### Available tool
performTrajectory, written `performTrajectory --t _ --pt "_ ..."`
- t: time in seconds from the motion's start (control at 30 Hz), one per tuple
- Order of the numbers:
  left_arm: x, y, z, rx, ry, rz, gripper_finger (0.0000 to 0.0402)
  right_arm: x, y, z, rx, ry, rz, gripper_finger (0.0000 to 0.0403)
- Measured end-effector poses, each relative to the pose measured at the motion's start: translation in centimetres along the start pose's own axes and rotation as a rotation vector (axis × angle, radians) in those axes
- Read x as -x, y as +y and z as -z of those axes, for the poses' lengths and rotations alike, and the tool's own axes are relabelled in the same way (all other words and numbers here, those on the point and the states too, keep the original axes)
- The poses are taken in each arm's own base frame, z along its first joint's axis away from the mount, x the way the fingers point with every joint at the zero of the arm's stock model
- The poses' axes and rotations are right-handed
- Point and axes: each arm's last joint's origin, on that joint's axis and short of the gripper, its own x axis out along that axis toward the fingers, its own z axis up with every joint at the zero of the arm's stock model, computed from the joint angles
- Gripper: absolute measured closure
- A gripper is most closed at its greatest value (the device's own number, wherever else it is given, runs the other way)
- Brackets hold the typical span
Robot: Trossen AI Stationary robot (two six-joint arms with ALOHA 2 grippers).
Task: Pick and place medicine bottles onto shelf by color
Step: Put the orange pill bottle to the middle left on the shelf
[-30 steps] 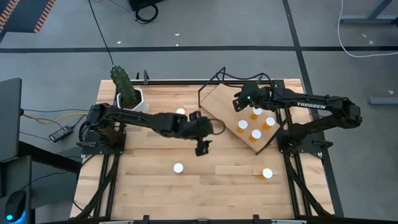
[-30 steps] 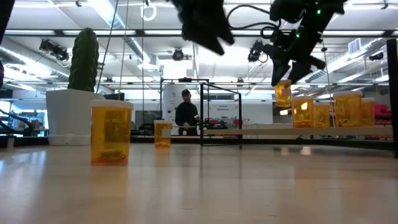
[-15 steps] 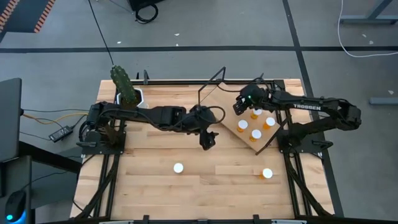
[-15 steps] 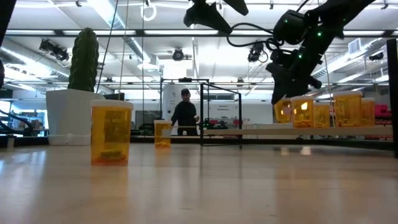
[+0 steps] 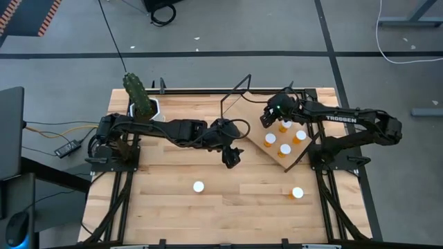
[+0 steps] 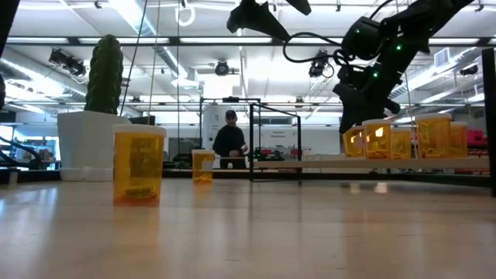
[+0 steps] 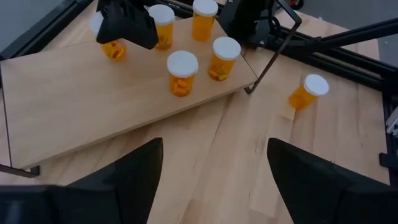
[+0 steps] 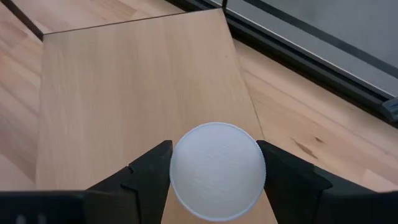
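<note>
1. Nearest the low camera, a bottle [image 6: 139,165] stands alone on the front part of the table [image 5: 166,207]; from above only its white cap [image 5: 199,186] shows.
2. Another bottle [image 5: 297,193] stands on the table near the front right, just off the shelf's lower corner. It also shows in the left wrist view [image 7: 306,93].
3. The left gripper [image 5: 231,157] hovers above the middle of the table, between the front bottle and the shelf. Its fingers [image 7: 124,180] stand apart with nothing between them.
4. The shelf [image 5: 246,114] sits tilted on its black wire frame [image 5: 232,93] at the back right of the table.
5. Four bottles stand on the shelf's right part: [image 5: 270,140], [image 5: 284,149], [image 5: 300,136] and [image 5: 286,126].
6. The right gripper [image 5: 267,117] is over the shelf, just beside those four. Its fingers [image 8: 149,171] are clamped on the sides of a fifth bottle [image 8: 217,170], whose white cap fills the gap between them.
7. In the low view that held bottle [image 6: 353,140] is at shelf level beside the standing ones; whether it touches the board cannot be told.
8. A cactus [image 5: 138,96] in a white pot [image 6: 84,143] stands at the back left corner.
9. One more bottle [image 6: 203,165] stands far back on the table in the low view.
10. Beyond the table, a person [image 6: 229,139] stands in the room.
</note>
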Motion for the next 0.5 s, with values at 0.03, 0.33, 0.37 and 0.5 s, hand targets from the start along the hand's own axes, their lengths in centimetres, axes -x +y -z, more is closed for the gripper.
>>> performTrajectory --t 0.03,0.33,0.37,0.5 --pt "-0.01 0.00 0.01 -0.001 0.001 0.000 0.0109 -0.02 -0.08 -0.03 0.001 0.000 0.002 0.0169" --pt "-0.01 0.13 0.27 -0.008 0.027 -0.012 0.0109 -0.02 0.07 -0.05 0.029 0.009 -0.041 0.0168" --pt "0.00 0.17 0.36 -0.011 0.036 -0.016 0.0109 -0.02 0.07 -0.05 0.029 0.009 -0.042 0.0167" --pt "0.03 0.38 0.89 -0.027 0.089 -0.038 0.0109 -0.02 0.10 -0.04 0.023 0.013 -0.052 0.0147"
